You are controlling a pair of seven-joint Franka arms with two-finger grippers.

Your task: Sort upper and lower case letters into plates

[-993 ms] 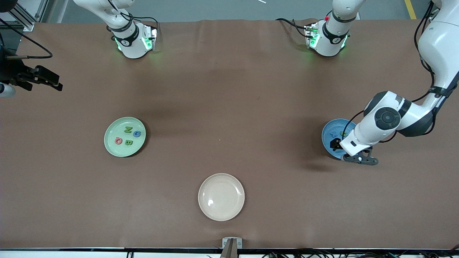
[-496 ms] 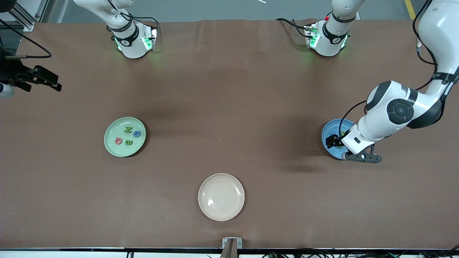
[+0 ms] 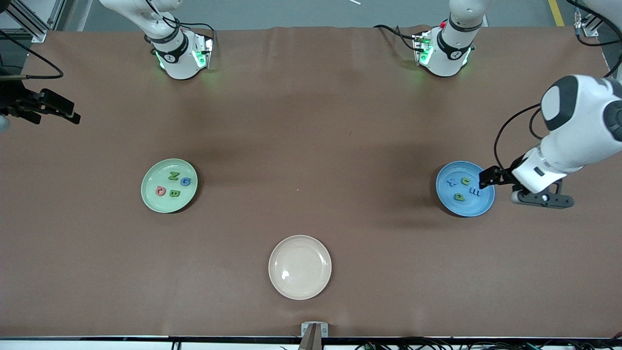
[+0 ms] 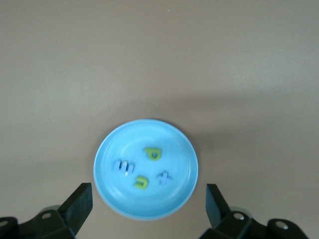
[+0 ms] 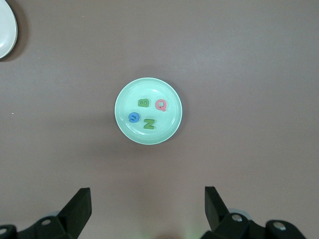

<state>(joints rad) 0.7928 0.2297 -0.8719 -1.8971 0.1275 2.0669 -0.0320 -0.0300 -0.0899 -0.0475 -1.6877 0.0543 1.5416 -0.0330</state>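
The pale green plate (image 3: 151,200) (image 5: 124,127) lies toward the right arm's end of the table and holds N (image 3: 173,175), G (image 3: 185,181), Q (image 3: 160,191) and B (image 3: 174,193). The blue plate (image 3: 449,201) (image 4: 112,191) lies toward the left arm's end, with a green p (image 4: 153,153), a green u (image 4: 141,182) and two blue letters (image 4: 123,167) in it. My left gripper (image 3: 491,177) (image 4: 149,194) hangs open and empty over that plate's edge. My right gripper (image 3: 58,108) (image 5: 148,196) is open and empty, high above the table at the right arm's end.
A cream-beige plate (image 3: 300,267) (image 5: 5,30) with nothing on it lies mid-table, nearer to the front camera than both other plates. A small metal bracket (image 3: 314,329) sits at the table's front edge. Brown table surface stretches between the plates.
My left arm has risen and drawn back from over the blue plate toward its end of the table, uncovering the letters. The right gripper has drifted slightly outward.
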